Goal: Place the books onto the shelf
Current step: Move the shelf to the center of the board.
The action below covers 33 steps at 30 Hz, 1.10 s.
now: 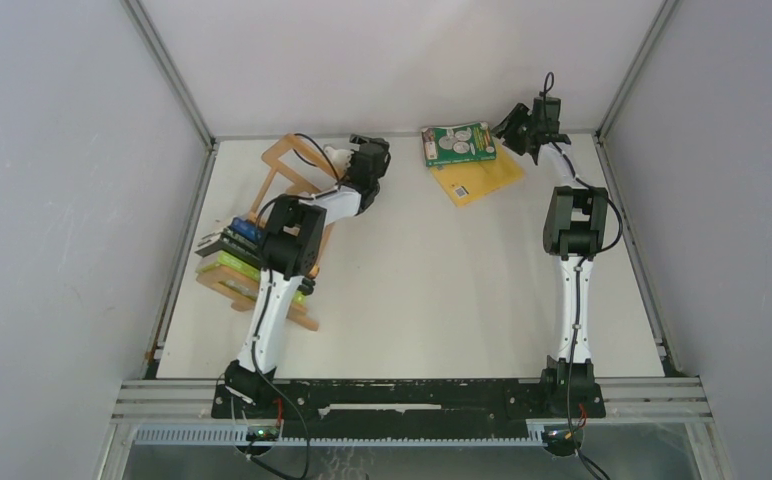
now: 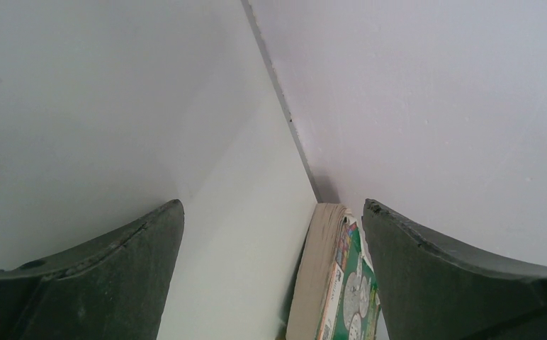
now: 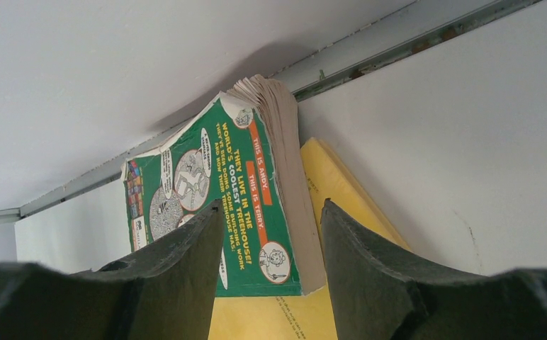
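So the green paperback with white circles (image 1: 457,143) lies at the far edge of the white tabletop (image 1: 442,290), on top of a plain yellow-orange paperback (image 1: 484,182), with its long axis along the back wall. The right gripper (image 1: 512,126) is at its right-hand end, jaws partway apart straddling that corner, nothing clamped that I can see. The left gripper (image 1: 367,157) gapes wide and empty by the light-wood slat shelf (image 1: 284,160), well apart. Tight against the wall, not much room

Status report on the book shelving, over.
Left gripper open, by shelf. Right gripper open at green book, lying on yellow book by back wall. No obstruction seen.
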Each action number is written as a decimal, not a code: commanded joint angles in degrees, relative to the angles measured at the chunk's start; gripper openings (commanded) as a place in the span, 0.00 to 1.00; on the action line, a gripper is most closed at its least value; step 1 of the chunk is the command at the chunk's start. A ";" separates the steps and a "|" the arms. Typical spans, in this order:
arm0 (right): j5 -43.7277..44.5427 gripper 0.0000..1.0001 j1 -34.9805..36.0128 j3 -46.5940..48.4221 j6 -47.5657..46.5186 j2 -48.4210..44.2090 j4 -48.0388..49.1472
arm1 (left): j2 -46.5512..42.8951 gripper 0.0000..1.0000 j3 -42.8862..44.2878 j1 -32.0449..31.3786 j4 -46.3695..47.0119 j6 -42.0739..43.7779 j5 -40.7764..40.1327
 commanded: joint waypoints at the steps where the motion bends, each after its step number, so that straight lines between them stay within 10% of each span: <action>1: -0.54 0.60 0.15 1.74 0.41 -1.23 1.05 | -3.73 1.00 -0.23 1.88 -1.19 2.49 -1.19; 33: -7.43 0.60 -1.76 2.40 1.81 0.41 1.69 | 12.97 1.00 32.25 -6.19 -10.45 5.71 7.62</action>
